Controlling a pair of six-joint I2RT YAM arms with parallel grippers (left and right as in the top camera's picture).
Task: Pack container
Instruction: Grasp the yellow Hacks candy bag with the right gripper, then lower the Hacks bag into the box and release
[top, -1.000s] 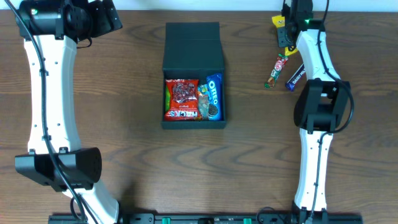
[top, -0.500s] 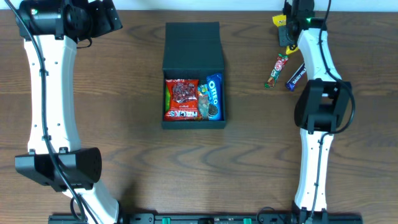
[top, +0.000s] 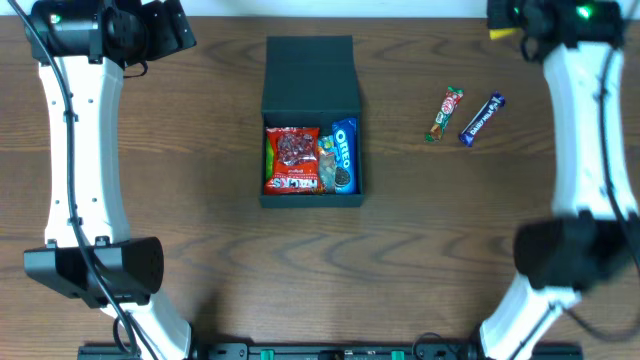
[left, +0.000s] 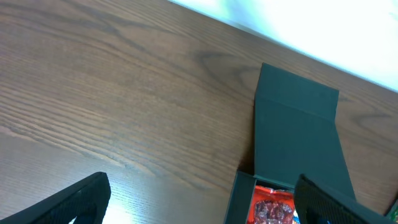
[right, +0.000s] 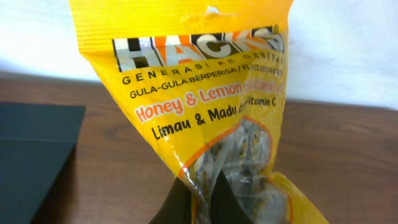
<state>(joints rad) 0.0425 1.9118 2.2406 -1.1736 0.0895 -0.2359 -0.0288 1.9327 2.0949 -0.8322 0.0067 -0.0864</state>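
Right arm (top: 578, 120) now outboard, bag (right: 205, 106) aloft

Right arm swung out to the far-right table corner, right gripper (right: 201, 198) lifting the yellow Hacks packet (right: 199, 93) with it; blue bar (top: 481, 118) now fully uncovered.

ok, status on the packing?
Right pincer shut on yellow Hacks bag. Left pincer open, empty. Container open, red packet and Oreos inside. Red bar, blue bar loose right of it.
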